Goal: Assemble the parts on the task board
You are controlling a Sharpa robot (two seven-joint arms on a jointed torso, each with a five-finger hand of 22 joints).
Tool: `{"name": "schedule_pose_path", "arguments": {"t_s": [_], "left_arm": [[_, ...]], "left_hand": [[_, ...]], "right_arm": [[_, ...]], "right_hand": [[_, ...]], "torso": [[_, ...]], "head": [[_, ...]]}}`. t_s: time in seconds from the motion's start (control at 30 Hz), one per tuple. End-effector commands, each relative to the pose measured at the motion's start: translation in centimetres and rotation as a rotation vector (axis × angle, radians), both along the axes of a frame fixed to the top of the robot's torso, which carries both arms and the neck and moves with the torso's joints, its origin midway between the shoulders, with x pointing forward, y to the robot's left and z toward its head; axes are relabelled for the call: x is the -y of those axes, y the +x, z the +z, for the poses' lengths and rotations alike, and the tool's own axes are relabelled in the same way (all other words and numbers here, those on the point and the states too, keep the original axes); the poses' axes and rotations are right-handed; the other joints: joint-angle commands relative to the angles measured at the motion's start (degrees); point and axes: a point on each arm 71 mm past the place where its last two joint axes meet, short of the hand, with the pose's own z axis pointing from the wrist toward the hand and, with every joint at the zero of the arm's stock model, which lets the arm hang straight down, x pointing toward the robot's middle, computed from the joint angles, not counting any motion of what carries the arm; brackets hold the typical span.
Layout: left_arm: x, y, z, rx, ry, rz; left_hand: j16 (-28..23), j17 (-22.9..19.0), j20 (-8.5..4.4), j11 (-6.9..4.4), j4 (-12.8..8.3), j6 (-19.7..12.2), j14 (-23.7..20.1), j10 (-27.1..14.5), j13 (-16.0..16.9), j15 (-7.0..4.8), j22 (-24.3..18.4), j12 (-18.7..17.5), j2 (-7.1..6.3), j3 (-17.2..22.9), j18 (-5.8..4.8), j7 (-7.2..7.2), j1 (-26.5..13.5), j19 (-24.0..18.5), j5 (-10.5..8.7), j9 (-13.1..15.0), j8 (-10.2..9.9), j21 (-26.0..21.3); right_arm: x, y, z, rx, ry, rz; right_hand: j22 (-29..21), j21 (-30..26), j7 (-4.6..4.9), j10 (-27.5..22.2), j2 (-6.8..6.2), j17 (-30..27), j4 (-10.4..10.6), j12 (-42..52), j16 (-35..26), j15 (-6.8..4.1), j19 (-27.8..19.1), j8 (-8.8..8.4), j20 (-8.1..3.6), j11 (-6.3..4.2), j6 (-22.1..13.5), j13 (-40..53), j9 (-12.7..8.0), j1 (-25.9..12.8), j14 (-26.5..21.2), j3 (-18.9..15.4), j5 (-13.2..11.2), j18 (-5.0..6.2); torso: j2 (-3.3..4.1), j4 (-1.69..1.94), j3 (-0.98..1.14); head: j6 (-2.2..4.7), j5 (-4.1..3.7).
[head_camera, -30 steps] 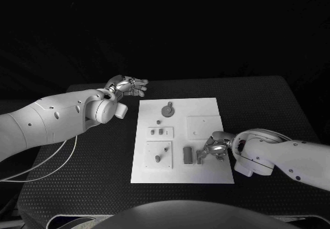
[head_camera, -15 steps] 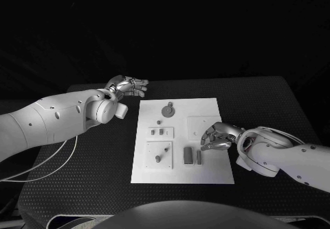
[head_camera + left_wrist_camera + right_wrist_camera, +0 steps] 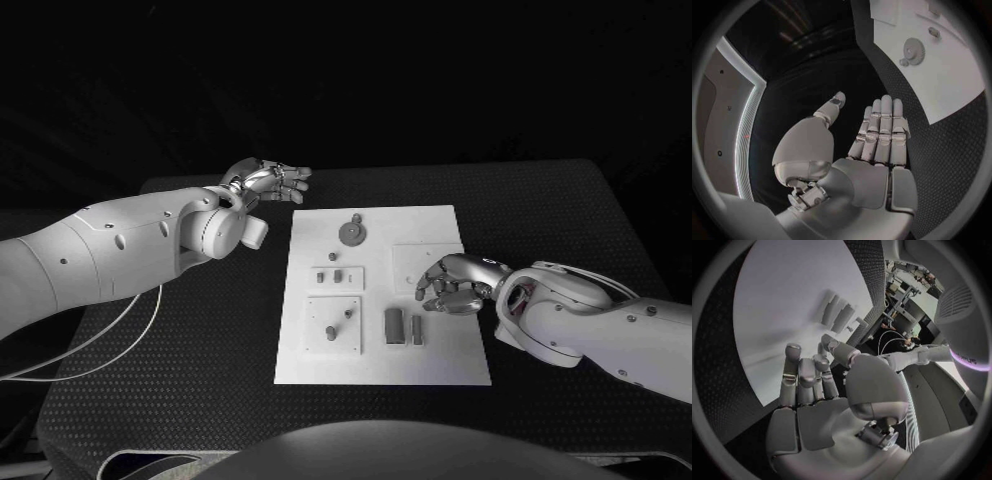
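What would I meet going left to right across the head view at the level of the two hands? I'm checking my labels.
Left arm → left hand → round geared part on the task board → right hand → right arm.

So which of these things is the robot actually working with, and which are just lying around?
For the job:
- white board
- round gear-like part
- two upright grey blocks
- right hand, over the board

Just there:
- black table
- loose cable
- left hand, off the board
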Motion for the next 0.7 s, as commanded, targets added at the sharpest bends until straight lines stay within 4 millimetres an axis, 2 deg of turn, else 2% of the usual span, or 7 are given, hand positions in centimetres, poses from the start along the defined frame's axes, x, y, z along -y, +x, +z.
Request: {"name": "schedule_pose_path", "arguments": {"t_s": [0.03, 0.5, 0.53, 0.7], "left_arm": [[0.3, 0.0, 0.1, 0.004, -0.008, -0.017], [0.2, 0.0, 0.1, 0.002, -0.008, -0.016], [0.2, 0.0, 0.1, 0.002, -0.008, -0.016], [0.2, 0.0, 0.1, 0.002, -0.008, -0.016]], "left_hand": [[-0.2, 0.1, 0.06, -0.04, 0.1, -0.5, 0.0, -0.4, -0.1, 0.21, -0.1, 0.0, 0.14, 0.0, -0.31, 0.07, -0.4, -0.5, -0.13, -0.1, 0.3, 0.3], [-0.2, 0.1, 0.06, -0.04, 0.1, -0.5, 0.0, -0.4, -0.1, 0.21, -0.1, 0.0, 0.14, 0.0, -0.31, 0.07, -0.4, -0.5, -0.13, -0.1, 0.3, 0.3], [-0.2, 0.1, 0.06, -0.04, 0.1, -0.5, 0.0, -0.4, -0.1, 0.21, -0.1, 0.0, 0.14, 0.0, -0.31, 0.07, -0.4, -0.5, -0.13, -0.1, 0.3, 0.3], [-0.2, 0.1, 0.06, -0.03, 0.2, -0.5, 0.0, -0.4, -0.1, 0.21, -0.1, 0.0, 0.19, 0.0, -0.31, 0.08, -0.4, -0.5, -0.13, -0.1, 0.3, 0.3]], "right_arm": [[-0.4, -0.4, -0.3, -0.010, -0.044, 0.075], [-0.9, -0.8, -1.0, -0.073, -0.080, 0.117], [-0.9, -0.8, -1.1, -0.077, -0.083, 0.119], [-1.0, -0.8, -1.4, -0.092, -0.093, 0.123]], "right_hand": [[1.2, -0.1, 0.17, -0.4, 0.63, 0.0, -0.1, -0.1, -0.1, -0.03, -0.4, 0.32, -0.18, -0.06, 0.7, -0.1, 0.0, 0.1, -0.5, -0.3, 0.2, -0.07], [1.2, -0.1, 0.17, -0.4, 0.63, 0.0, -0.1, -0.1, -0.1, -0.03, -0.4, 0.32, -0.18, -0.06, 0.7, -0.1, 0.0, 0.1, -0.5, -0.3, 0.2, -0.07], [1.2, -0.1, -0.23, -0.4, 2.01, 0.2, -0.2, -0.1, 0.0, -0.11, -0.6, 1.20, -0.03, -0.29, 2.3, -0.1, 0.2, -0.2, -0.5, -0.4, 0.2, -0.09], [1.2, -0.1, -0.29, -0.5, 2.23, 0.2, -0.2, -0.1, 0.0, -0.23, -0.7, 1.22, 0.03, -0.45, 2.3, 0.0, 0.1, -0.3, -0.7, -0.6, 0.2, -0.07]], "torso": [[-0.01, 0.00, 0.00], [-0.01, -0.01, -0.04], [-0.01, -0.01, -0.04], [-0.01, 0.01, -0.03]], "head": [[-0.06, 0.01], [-0.27, 0.00], [-0.27, 0.00], [-0.34, 0.02]]}}
